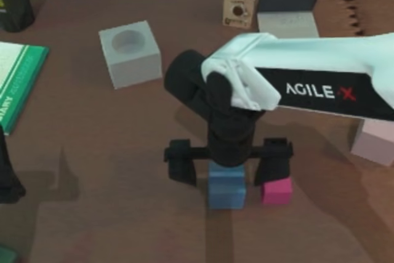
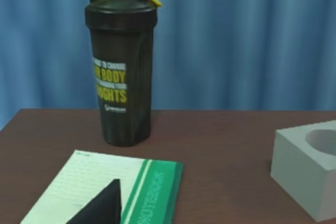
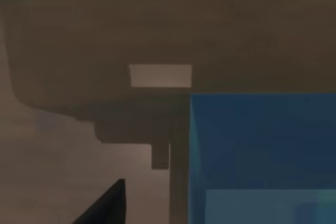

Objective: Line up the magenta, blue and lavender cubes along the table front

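Right hand [image 1: 229, 165] is hovering spread wide over the blue cube [image 1: 226, 189], grasping nothing, magenta cube [image 1: 276, 191] just beside. Lavender cube [image 1: 373, 141] likely needs fetching next.

Cubes near the table's [image 1: 92, 226] front, other items behind.
Middle cube [image 1: 226, 190] sits just left of the smallest cube [image 1: 276, 191]; largest cube [image 1: 374, 141] lies far right. Hollowed block [image 1: 130, 53] stands back left, carton [image 1: 239, 4] at the back, bottle [image 2: 122, 66] behind the notebook [image 2: 105, 187].
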You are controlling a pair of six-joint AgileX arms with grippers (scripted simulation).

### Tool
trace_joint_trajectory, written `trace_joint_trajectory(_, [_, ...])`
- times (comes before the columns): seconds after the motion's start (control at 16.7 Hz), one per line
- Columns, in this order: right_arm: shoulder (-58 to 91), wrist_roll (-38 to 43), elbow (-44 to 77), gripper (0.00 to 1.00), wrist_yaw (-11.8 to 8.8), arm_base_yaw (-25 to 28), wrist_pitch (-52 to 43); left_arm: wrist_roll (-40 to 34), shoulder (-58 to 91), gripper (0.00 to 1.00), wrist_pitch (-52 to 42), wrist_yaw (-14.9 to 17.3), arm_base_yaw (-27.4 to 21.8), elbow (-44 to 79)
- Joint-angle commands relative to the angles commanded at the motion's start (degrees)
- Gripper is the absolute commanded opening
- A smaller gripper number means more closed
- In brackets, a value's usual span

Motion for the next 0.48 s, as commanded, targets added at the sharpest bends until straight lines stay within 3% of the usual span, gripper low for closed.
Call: trace_joint_trajectory(0.48, [-3.9,0.1,9.1,1.0,0.0,0.4,-13.0,0.0,0.0,1.0,0.0,0.0,0.0,0.0])
